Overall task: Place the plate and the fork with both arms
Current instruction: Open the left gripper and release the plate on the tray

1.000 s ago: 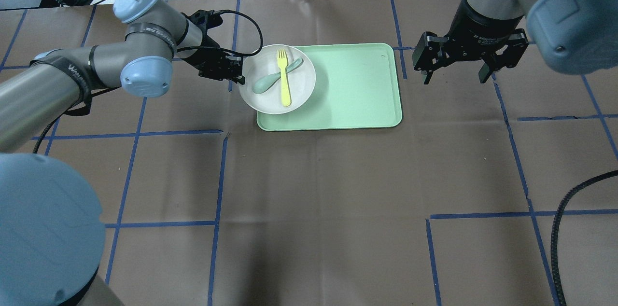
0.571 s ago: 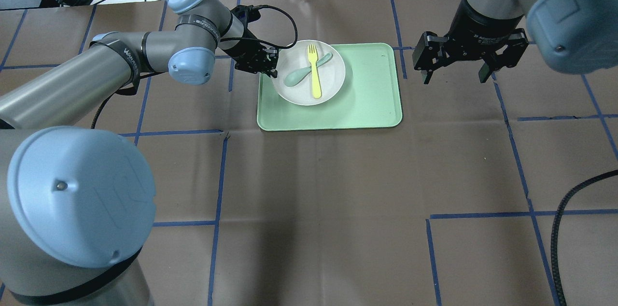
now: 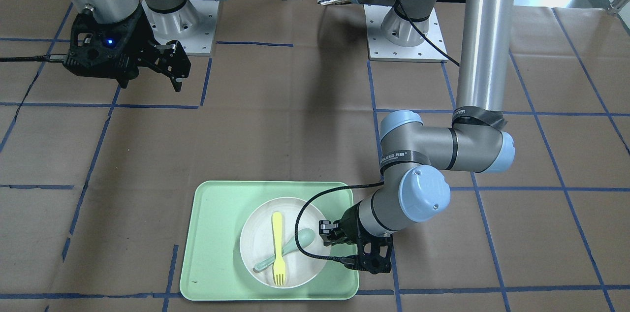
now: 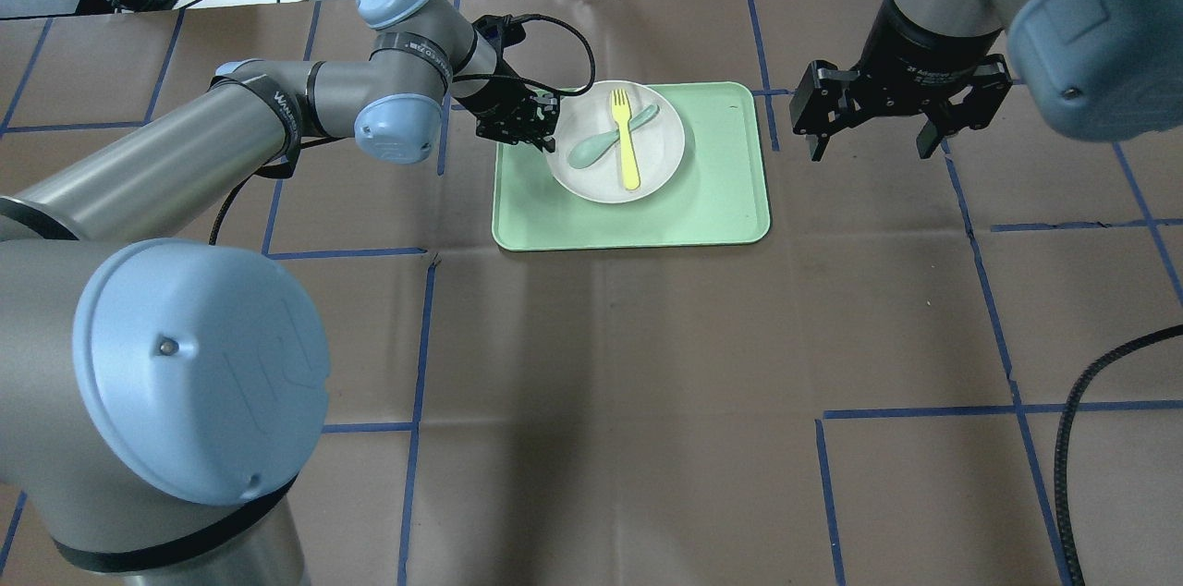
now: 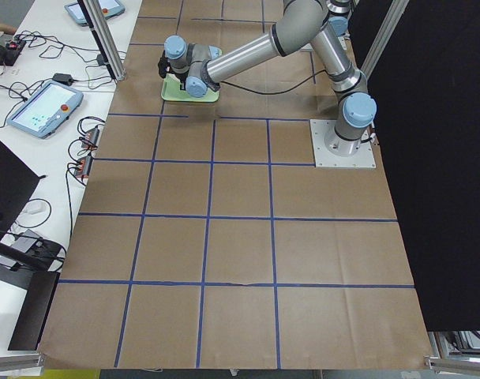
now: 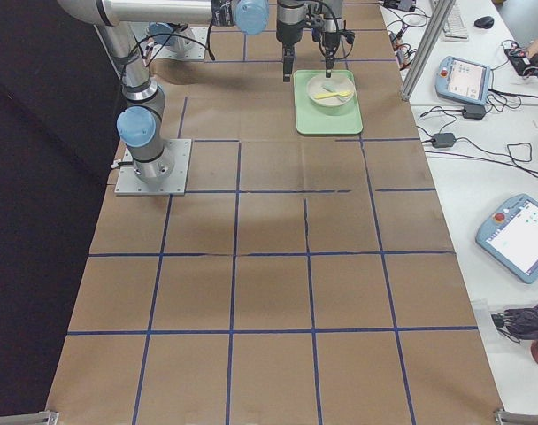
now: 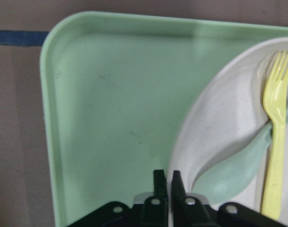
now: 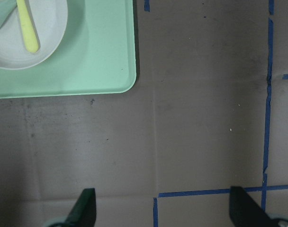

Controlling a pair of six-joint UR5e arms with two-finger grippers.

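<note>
Plate [image 4: 591, 184], one only, upper centre over single mint tray [image 4: 702, 198]. From left edge: left arm [image 4: 277, 105] stretched low, elbow bent; left tool [image 4: 550, 140] pinched narrow on plate's left rim. One fork [image 4: 626, 142] crossing one spoon [image 4: 591, 145] inside. Upper right: right tool [image 4: 870, 153] spread wide, holding nothing, pointing down above tabletop [image 4: 647, 383].

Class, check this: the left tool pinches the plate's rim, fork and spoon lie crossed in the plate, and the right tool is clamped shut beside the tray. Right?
One point is wrong: the right tool is open, jaws wide apart and empty, beside the tray; the overhead exterior view shows it. The left tool does pinch the plate by its rim, fork and spoon crossed inside.
</note>
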